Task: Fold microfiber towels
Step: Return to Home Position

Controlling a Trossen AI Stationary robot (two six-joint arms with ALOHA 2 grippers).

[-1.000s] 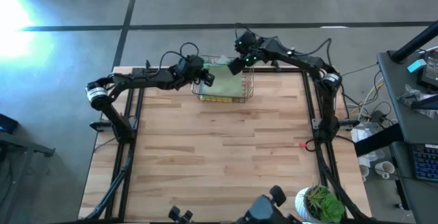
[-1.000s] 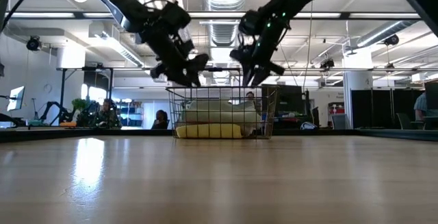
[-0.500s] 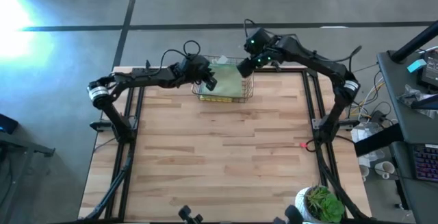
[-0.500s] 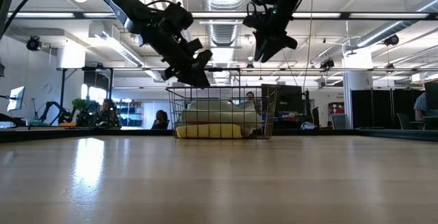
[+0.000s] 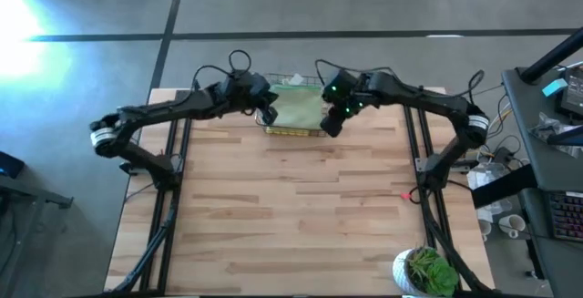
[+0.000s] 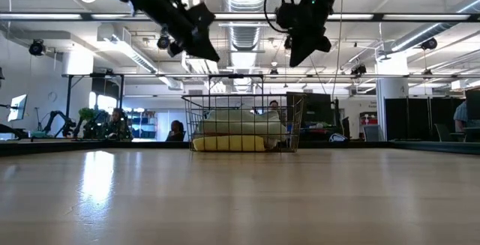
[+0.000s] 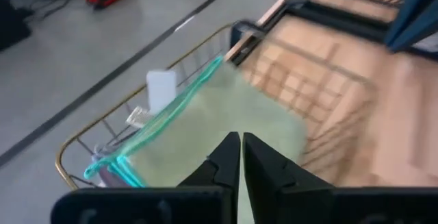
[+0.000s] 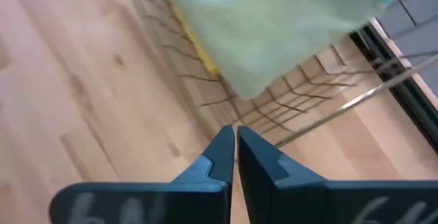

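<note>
A copper wire basket (image 5: 328, 107) stands at the table's far middle with a stack of towels in it. A pale sage green towel (image 5: 299, 108) lies on top, its teal-trimmed edge (image 7: 171, 125) along the far side. A yellow towel (image 6: 229, 143) lies at the bottom of the stack. My left gripper (image 5: 271, 116) is shut with nothing in it, above the basket's left side (image 6: 210, 54). My right gripper (image 5: 331, 127) is shut and likewise holds nothing, above the basket's near right corner (image 6: 300, 59). Both hang well clear of the basket's rim (image 6: 241, 97).
Bare wooden table (image 5: 291, 207) stretches from the basket to the near edge. A potted plant (image 5: 426, 271) stands at the near right corner, and a small red thing (image 5: 404, 191) lies by the right edge. People sit in the room beyond.
Both grippers have shut on nothing and risen above the basket. My right gripper has swung from the basket's far side toward its near right corner. My left gripper has lifted and tipped nearer to level. The towels have stayed in the basket.
</note>
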